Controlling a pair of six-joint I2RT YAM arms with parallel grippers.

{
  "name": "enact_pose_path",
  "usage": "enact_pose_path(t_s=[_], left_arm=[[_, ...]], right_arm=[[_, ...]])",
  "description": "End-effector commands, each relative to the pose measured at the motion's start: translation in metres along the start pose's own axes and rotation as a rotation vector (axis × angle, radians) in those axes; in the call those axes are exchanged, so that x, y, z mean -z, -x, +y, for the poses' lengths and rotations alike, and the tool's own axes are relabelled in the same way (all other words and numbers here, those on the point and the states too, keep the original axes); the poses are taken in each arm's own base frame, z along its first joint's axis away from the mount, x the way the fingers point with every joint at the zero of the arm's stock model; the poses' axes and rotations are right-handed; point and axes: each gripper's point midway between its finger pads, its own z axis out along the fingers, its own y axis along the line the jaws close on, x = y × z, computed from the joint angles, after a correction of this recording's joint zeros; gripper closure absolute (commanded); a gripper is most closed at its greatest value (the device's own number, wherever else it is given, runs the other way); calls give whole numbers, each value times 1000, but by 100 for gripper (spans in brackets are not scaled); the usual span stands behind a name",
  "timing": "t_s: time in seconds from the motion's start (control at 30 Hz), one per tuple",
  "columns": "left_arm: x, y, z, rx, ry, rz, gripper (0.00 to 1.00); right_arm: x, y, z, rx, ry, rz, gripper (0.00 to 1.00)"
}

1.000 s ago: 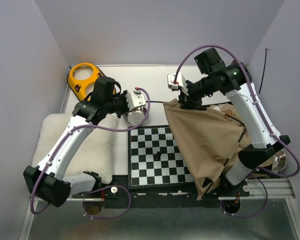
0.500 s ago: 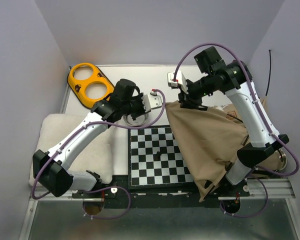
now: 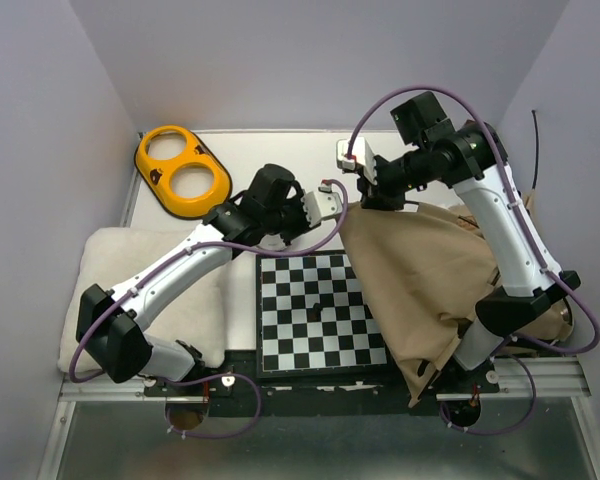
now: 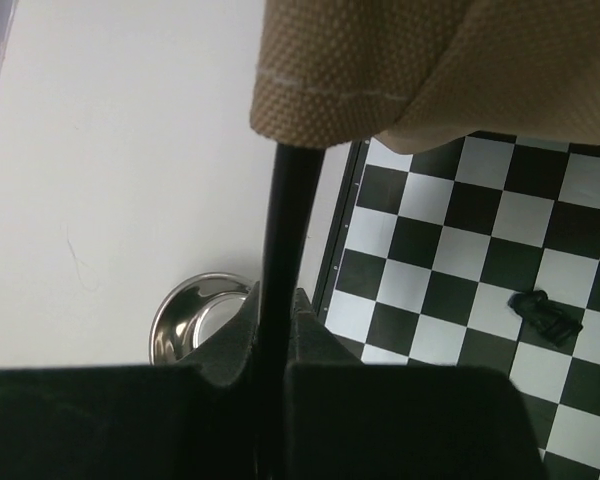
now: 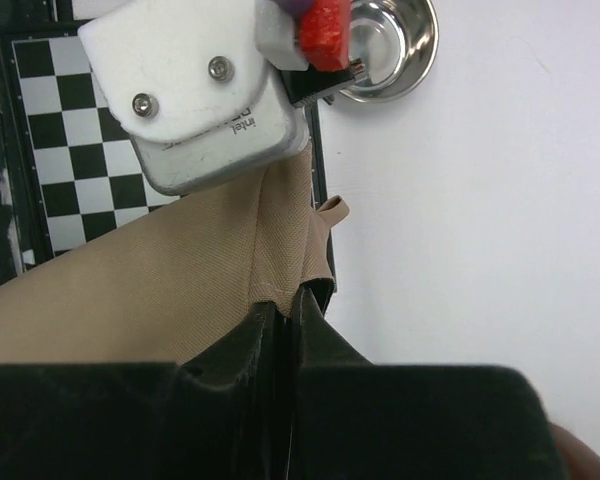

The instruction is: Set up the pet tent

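Observation:
The tan pet tent [image 3: 430, 280] lies bunched over the right side of the table and the chessboard's right edge. My left gripper [image 3: 332, 203] is at the tent's far left corner, shut on a thin black pole [image 4: 285, 230] that runs from the jaws up under the tan fabric [image 4: 430, 70]. My right gripper [image 3: 382, 196] is just to the right of it, shut on the tent's fabric edge [image 5: 280, 270] and holding that corner above the table. The pom-pom and label are not visible.
A chessboard [image 3: 310, 310] lies at the centre front, with a small black piece [image 4: 545, 312] on it. A steel bowl [image 4: 195, 315] sits on the white table behind the board. An orange two-hole tray [image 3: 183, 170] is at the back left. A fluffy white cushion [image 3: 195, 300] is at the left.
My left arm has swung right, from above the steel bowl to the tent's far left corner. My right gripper has stayed almost in place and closed on the fabric.

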Motion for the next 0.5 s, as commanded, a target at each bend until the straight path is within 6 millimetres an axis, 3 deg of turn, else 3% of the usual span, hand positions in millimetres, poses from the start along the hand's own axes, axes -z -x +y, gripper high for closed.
enact_pose_path(t_s=[0.0, 0.23, 0.27, 0.3, 0.47], left_arm=[[28, 192, -23, -211, -35, -647, 100], [29, 206, -24, -220, -31, -685, 100], [29, 206, -25, -220, -31, -688, 100], [31, 206, -25, -222, -28, -693, 100], [38, 184, -26, -198, -26, -670, 98]], right_arm=[[-53, 78, 31, 103, 254, -307, 80], [-55, 79, 36, 117, 272, -316, 78], [-53, 79, 37, 124, 267, -321, 84], [-54, 78, 38, 125, 273, -321, 99], [-46, 72, 43, 144, 255, -313, 99]])
